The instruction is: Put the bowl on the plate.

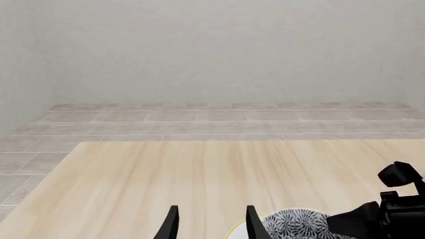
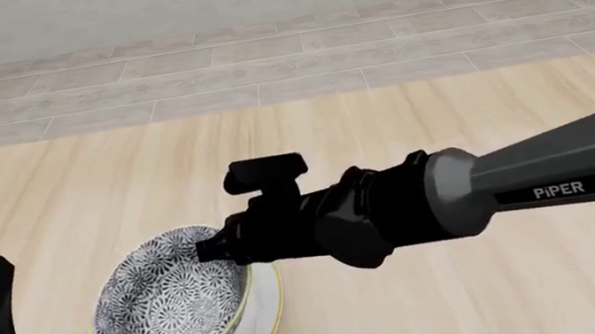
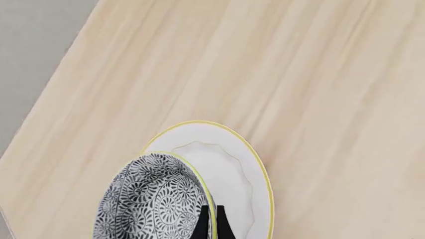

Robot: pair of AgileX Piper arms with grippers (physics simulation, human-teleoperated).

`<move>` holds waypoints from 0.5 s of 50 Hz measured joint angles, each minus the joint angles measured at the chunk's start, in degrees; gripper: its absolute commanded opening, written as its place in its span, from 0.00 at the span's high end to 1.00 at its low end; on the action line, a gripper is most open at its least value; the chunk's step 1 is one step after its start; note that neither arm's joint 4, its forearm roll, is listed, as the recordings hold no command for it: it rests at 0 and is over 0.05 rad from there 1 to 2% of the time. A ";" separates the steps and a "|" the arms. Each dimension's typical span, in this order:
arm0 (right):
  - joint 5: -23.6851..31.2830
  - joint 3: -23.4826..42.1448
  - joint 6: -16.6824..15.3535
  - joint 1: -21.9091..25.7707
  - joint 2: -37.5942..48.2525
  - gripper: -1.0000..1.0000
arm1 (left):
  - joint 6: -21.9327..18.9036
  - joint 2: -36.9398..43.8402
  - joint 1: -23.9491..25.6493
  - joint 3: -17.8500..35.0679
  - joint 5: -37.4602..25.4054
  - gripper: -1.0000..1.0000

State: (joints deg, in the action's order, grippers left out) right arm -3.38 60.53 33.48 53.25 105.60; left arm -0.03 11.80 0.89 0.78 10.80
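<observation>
My right gripper [image 3: 211, 221] is pinched on the bowl [image 2: 168, 297] at its rim, fingers almost together with the wall between them. The bowl sits tilted over the plate [image 2: 258, 330], which lies directly beneath and juts out past it on the side away from my left gripper [image 1: 209, 224]. That one hangs spread, holding nothing, just beside the plate. My right is plainly the nearer. To the right of the plate, my right forearm reads "PiPER"
</observation>
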 measured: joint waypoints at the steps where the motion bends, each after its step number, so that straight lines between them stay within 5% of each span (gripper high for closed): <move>1: -0.07 -0.03 0.04 -0.02 0.12 1.00 | 0.00 0.01 0.00 0.00 0.01 0.00; 25: -0.63 -0.18 0.24 -0.68 2.17 1.00 | -0.09 -0.12 0.20 -0.02 -0.08 0.00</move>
State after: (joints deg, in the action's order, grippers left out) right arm -4.01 60.35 33.72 52.57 107.77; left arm -0.12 11.68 1.10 0.76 10.72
